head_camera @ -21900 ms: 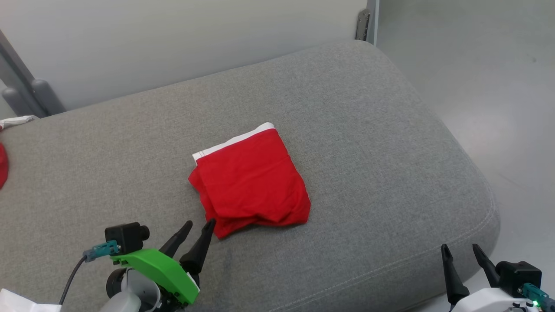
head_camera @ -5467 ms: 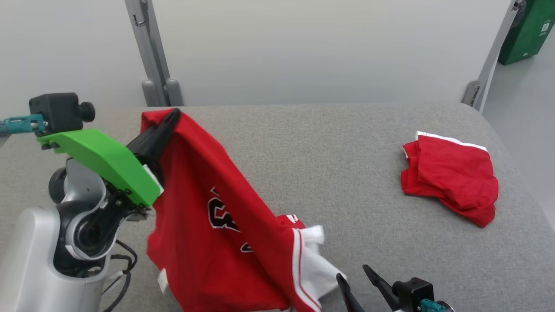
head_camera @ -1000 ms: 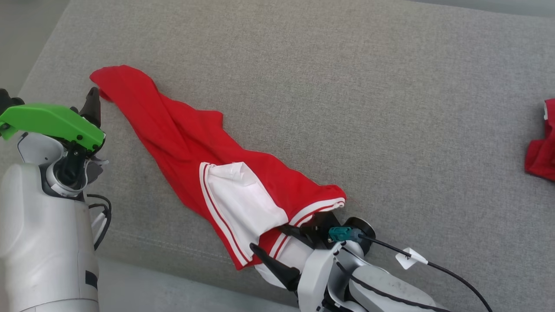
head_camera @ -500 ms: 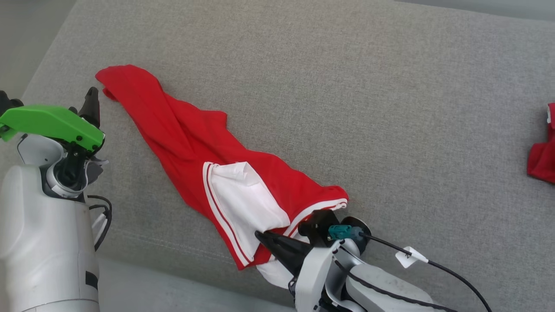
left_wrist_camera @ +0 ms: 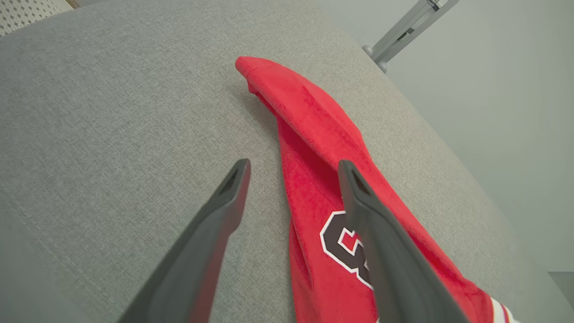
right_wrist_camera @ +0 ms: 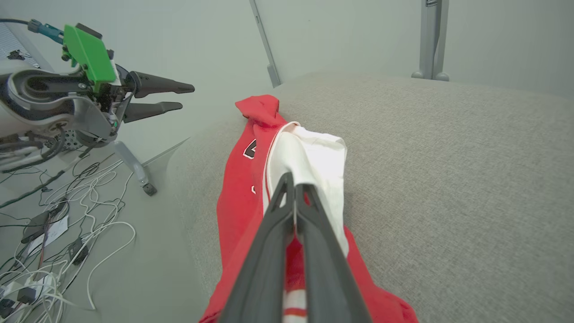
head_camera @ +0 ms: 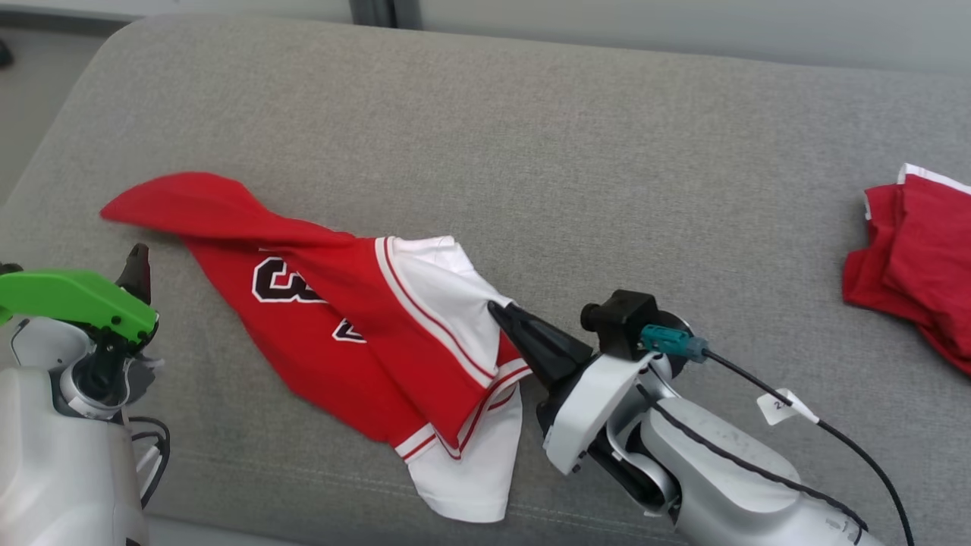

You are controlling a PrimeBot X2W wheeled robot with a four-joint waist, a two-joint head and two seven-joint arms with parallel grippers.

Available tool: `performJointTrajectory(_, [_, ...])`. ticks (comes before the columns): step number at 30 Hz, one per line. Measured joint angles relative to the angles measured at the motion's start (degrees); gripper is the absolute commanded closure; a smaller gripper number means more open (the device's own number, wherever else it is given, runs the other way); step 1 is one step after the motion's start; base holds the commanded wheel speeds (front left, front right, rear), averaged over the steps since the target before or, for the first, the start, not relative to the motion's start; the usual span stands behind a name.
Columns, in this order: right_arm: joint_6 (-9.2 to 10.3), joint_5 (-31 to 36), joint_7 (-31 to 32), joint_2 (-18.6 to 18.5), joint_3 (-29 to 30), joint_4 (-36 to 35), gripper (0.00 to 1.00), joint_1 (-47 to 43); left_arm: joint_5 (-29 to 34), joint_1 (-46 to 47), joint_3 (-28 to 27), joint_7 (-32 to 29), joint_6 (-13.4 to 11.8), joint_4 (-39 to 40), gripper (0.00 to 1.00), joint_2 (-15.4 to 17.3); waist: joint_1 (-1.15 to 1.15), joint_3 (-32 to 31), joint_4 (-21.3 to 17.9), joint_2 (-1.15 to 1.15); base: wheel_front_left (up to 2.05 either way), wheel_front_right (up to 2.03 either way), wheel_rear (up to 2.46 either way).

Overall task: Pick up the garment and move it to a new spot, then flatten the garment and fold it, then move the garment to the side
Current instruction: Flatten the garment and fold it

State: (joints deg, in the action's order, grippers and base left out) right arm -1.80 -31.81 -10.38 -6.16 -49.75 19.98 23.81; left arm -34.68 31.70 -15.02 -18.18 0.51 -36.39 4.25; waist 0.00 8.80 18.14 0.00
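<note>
Red jersey is lying bunched at the grey cushion's seven o'clock, near its front edge; the right gripper, gaping a second ago, is now pinching its white panel. At nine o'clock the left gripper is hanging wide, with bare cushion stretching toward one

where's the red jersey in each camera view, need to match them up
Head view: red jersey lies centre-left on the grey cushion.
Left wrist view: it runs from top centre to the bottom right.
Right wrist view: it runs up the middle from the bottom edge.
Shared landmark: the black number print.
</note>
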Motion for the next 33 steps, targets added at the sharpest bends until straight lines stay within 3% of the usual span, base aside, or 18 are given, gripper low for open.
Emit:
performJointTrajectory(12, [1.79,-3.0,-0.7,-3.3,4.8,-5.8,1.00,-0.9,-0.5,-6.7,-0.9,-2.5,0.0,0.2,0.00,0.8,0.00,-5.5,-5.8,0.00,0.00,0.00,0.00])
performJointTrajectory(21, [3.98,-3.4,-0.4,-7.3,7.7,-9.4,1.00,-2.4,-0.5,-11.3,0.8,-3.5,0.5,0.3,0.00,-1.3,0.00,-7.3,-9.0,0.00,0.00,0.00,0.00])
performJointTrajectory(28, [4.43,-3.5,2.1,-8.3,6.5,-13.0,1.00,-3.5,-5.0,-11.4,-3.1,-1.8,0.0,1.6,0.00,-1.9,0.00,-6.2,-9.9,0.00,0.00,0.00,0.00])
performJointTrajectory(33, [4.42,-2.9,3.9,-8.2,4.2,-15.8,1.00,-3.5,-5.4,-8.5,-1.0,-1.9,3.0,3.4,0.00,-1.7,0.00,-4.2,-10.5,0.00,0.00,0.00,0.00])
